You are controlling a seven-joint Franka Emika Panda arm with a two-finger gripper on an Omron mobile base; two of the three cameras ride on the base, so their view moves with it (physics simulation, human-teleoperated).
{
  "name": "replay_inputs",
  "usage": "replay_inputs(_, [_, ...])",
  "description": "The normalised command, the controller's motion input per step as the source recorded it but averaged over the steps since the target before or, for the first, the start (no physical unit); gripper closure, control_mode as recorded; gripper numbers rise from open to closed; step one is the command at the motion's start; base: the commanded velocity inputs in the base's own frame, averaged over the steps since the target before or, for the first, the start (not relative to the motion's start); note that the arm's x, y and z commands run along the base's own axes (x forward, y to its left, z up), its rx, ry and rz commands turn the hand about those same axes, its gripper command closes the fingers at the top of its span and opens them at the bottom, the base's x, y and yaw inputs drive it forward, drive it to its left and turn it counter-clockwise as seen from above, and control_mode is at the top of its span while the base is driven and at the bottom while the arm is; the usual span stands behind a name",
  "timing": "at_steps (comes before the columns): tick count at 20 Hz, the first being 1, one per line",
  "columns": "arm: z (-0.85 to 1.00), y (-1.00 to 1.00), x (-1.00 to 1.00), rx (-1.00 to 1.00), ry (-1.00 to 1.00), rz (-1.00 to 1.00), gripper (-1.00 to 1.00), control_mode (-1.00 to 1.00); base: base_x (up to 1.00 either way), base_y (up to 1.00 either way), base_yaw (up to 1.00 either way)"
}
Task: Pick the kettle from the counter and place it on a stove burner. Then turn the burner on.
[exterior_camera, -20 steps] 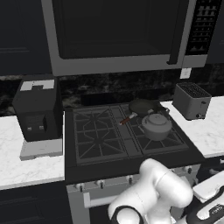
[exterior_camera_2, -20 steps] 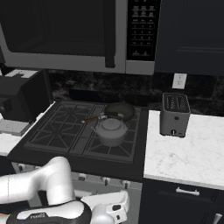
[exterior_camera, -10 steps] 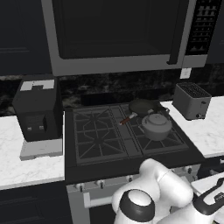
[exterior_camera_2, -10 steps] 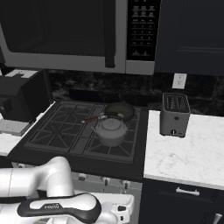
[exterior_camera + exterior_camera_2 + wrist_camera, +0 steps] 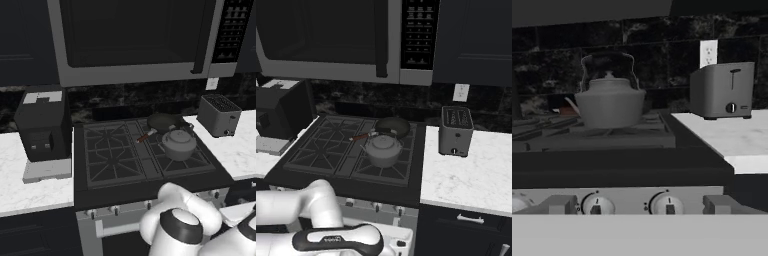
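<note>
Sitting on the front right stove burner, the kettle is already off the counter. Next comes a knob, just ahead of the low hand and below the kettle. The gripper's jaws are spread wide, holding nothing. The hand view shows the knobs up close; the base views show the frying pan behind the kettle.

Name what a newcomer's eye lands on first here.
The grey kettle sits on the front right stove burner, with a dark frying pan just behind it. A silver toaster stands on the white counter to the stove's right, and a large microwave hangs above.
</note>
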Motion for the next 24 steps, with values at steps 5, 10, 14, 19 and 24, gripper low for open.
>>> replay_inputs(5, [-0.25, 0.00, 0.17, 0.02, -0.07, 0.00, -1.00, -1.00, 0.00, 0.00, 0.00])
replay_inputs(10, [-0.15, 0.00, 0.26, 0.00, -0.13, 0.00, -1.00, -1.00, 0.00, 0.00, 0.00])
replay_inputs(14, [-0.05, 0.00, 0.15, 0.00, -0.07, 0.00, -1.00, -1.00, 0.00, 0.00, 0.00])
replay_inputs(19, [-0.08, -0.12, 0.22, 0.00, -0.01, 0.00, -1.00, -1.00, 0.00, 0.00, 0.00])
replay_inputs(24, [-0.04, -0.10, 0.09, 0.00, 0.00, 0.00, -1.00, -1.00, 0.00, 0.00, 0.00])
